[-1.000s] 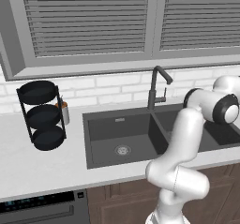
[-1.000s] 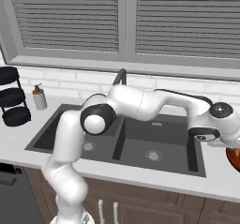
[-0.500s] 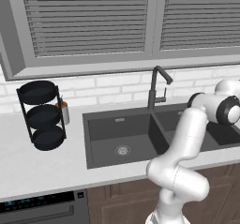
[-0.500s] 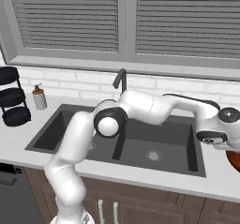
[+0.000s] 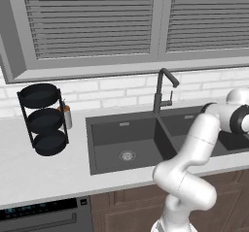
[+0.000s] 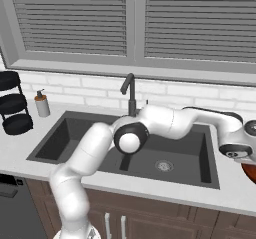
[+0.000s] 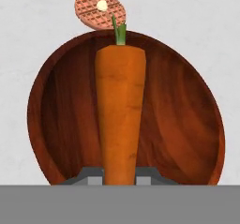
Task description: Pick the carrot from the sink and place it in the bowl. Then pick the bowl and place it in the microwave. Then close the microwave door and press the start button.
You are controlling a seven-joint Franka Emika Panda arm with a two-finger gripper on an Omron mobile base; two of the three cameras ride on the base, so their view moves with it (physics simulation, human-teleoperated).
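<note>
The carrot [image 7: 120, 120] is gripped between the 2 fingers [image 7: 93, 175] above the bowl [image 7: 56, 120], which is set on the pale desk [image 7: 28, 26] beside a waffle [image 7: 99, 9], right of the dark sink [image 6: 75, 138].

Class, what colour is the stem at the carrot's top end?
Green, on the orange carrot; clearest in the hand view.

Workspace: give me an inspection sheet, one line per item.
Surface: pale counter around a dark double sink.
Job's things: carrot held over the brown bowl; bowl's edge shows right of the sink.
Clutter: waffle beyond the bowl; black three-tier rack; soap bottle.
Gripper: gripper shut on the carrot.
Cables: nothing seen.
Surroundings: faucet, window blinds, white brick wall.
</note>
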